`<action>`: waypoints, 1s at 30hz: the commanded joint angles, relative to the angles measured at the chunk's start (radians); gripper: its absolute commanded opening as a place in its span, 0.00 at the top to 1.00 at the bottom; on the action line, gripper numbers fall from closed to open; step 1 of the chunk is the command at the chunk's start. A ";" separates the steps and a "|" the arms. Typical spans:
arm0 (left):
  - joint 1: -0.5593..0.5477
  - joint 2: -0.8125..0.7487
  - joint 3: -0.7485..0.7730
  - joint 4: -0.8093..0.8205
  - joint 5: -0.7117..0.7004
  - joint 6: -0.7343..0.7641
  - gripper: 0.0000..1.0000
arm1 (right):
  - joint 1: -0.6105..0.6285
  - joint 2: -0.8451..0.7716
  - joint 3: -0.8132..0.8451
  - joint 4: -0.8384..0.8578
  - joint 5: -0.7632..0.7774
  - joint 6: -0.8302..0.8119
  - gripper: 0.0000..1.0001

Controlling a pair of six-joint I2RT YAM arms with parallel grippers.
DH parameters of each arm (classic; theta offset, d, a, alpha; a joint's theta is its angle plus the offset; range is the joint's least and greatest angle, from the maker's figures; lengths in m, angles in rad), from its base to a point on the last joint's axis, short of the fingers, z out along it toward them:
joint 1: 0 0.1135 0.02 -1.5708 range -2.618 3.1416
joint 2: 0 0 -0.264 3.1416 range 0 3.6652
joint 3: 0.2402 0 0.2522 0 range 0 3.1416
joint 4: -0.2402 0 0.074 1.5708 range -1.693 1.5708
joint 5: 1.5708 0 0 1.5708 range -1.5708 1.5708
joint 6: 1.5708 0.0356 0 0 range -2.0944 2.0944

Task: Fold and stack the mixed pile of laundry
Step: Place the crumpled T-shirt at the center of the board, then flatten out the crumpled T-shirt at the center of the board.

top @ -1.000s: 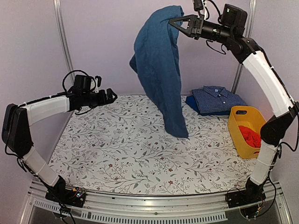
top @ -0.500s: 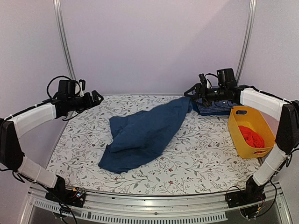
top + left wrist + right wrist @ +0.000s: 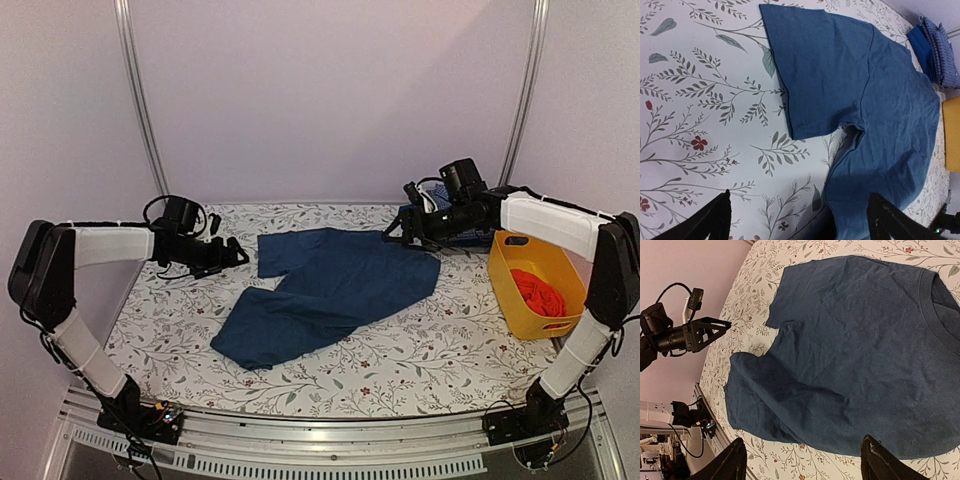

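While the dark blue cotton T-shirt (image 3: 330,295) lies spread across the middle of the floral-printed bench (image 3: 180,330), it is not fully flat: its body runs slantwise from the far right towards the near left. One short sleeve is laid out flat at the far left, and the lower part is rumpled and doubled over at the near-left end. Its ribbed collar points towards the right side.

Further right, at the far edge, the folded blue small-check button shirt (image 3: 942,60) rests on top of a plain blue folded piece (image 3: 917,42), apart from the T-shirt. A red-orange cloth (image 3: 537,292) sits bunched inside the yellow plastic basket (image 3: 505,285) at the right edge of the bench.

The right claw (image 3: 395,232) hangs low over the collar end of the T-shirt, its two fingers spread wide with nothing between them; it does not touch the fabric. The left claw (image 3: 236,253) is low over bare bench just beside the spread sleeve, pointing at it, its fingers likewise wide apart and holding nothing
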 commanded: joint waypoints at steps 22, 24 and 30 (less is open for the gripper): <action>-0.144 0.887 0.979 -0.396 -0.334 0.107 0.21 | -0.079 0.021 0.028 -0.105 0.095 -0.022 0.21; -0.158 0.940 1.058 -0.438 -0.336 0.125 0.31 | -0.098 0.008 0.031 -0.111 0.097 -0.029 0.21; -0.177 0.933 1.156 -0.428 -0.177 0.195 0.87 | -0.115 0.003 0.070 -0.131 0.096 -0.086 0.17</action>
